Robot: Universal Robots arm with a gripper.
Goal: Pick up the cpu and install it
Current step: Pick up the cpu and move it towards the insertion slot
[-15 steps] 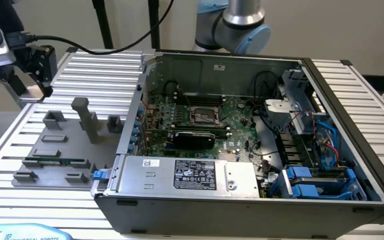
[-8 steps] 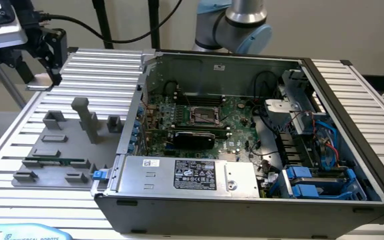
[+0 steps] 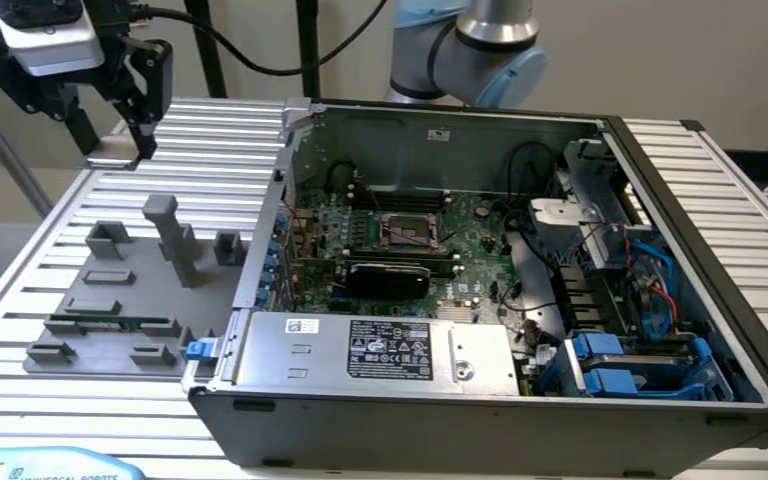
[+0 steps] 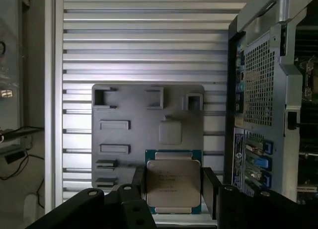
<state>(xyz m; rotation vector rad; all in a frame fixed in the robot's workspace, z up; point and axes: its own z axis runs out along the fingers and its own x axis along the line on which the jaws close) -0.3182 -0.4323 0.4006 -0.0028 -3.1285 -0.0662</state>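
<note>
Hand (image 3: 120,148) clamped on cpu (image 4: 173,187) by thin edges, high over table (image 3: 224,130) corner; slip or tilt possible; skewed seating in socket (image 3: 408,232) could bend pins

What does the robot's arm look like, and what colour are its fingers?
The arm is a silvery-grey tube with pale blue joint caps. Its gripper has black fingers, a white-grey box on top, and a black cable looping away.

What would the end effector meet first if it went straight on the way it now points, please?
The end effector, holding the cpu, would likely meet the grey fixture plate first; depth is unclear.
</note>
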